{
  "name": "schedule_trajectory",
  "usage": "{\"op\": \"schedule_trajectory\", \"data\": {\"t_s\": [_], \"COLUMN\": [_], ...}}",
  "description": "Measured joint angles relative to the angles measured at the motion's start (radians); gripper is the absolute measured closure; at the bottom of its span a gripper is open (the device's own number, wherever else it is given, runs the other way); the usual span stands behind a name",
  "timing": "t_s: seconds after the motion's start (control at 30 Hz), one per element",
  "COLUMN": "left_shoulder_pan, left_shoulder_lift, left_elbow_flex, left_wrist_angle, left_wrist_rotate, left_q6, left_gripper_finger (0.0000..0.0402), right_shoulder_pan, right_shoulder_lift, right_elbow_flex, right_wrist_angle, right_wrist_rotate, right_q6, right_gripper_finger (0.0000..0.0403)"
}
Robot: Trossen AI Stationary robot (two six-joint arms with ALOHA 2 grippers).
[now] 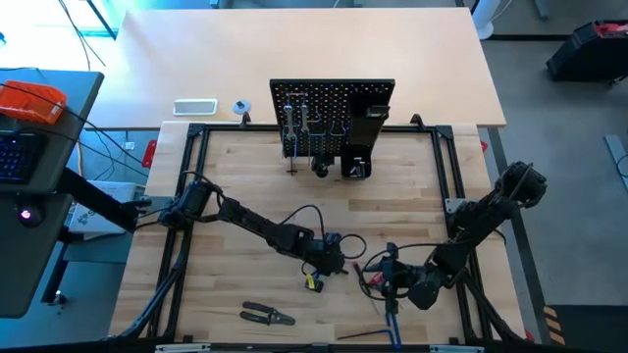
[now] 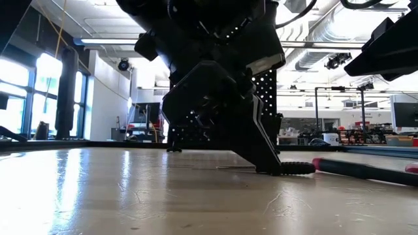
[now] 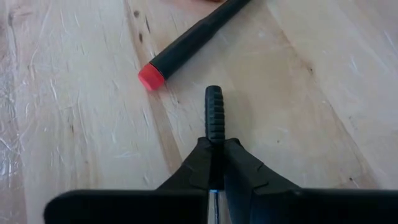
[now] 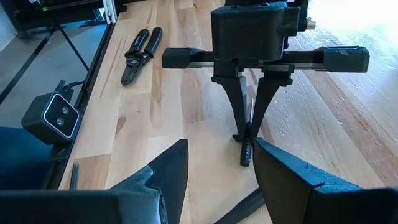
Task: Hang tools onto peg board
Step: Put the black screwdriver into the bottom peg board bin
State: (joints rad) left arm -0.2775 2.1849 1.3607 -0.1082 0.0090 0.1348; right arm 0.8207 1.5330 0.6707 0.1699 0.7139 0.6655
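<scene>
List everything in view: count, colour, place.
Upright black perforated peg board: one, far table edge, some tools already hanging.
Black-handled pliers: one, flat on the wood, near edge, left of centre.
Black screwdriver with red end cap: one, lying on the table by the left gripper.
Small ribbed black tool handle: one, on the table, pinched by the left gripper.
Wooden table: one, light wood.
Left gripper: fingers shut on the ribbed handle, table centre.
Right gripper: fingers open, near right, facing the left gripper.

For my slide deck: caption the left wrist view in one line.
Left gripper shut on a slim black ribbed handle lying on the wooden table, beside a red-capped black tool handle.
</scene>
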Motion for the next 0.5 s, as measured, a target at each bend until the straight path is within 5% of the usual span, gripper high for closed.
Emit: {"op": "schedule_trajectory", "data": {"t_s": [0.5], "left_shoulder_pan": [-0.011], "left_shoulder_lift": [0.006], "left_elbow_flex": [0.092], "left_wrist_angle": [-0.110], "left_wrist_rotate": [0.001], "left_q6": [0.043], "left_gripper_finger": [0.0391], "right_shoulder_pan": [0.000], "right_shoulder_lift": [0.000], "right_elbow_flex": [0.000], "right_wrist_angle": [0.000], "right_wrist_rotate": [0.015], "right_q6": [-0.037], "right_gripper_finger": [0.0229]}}
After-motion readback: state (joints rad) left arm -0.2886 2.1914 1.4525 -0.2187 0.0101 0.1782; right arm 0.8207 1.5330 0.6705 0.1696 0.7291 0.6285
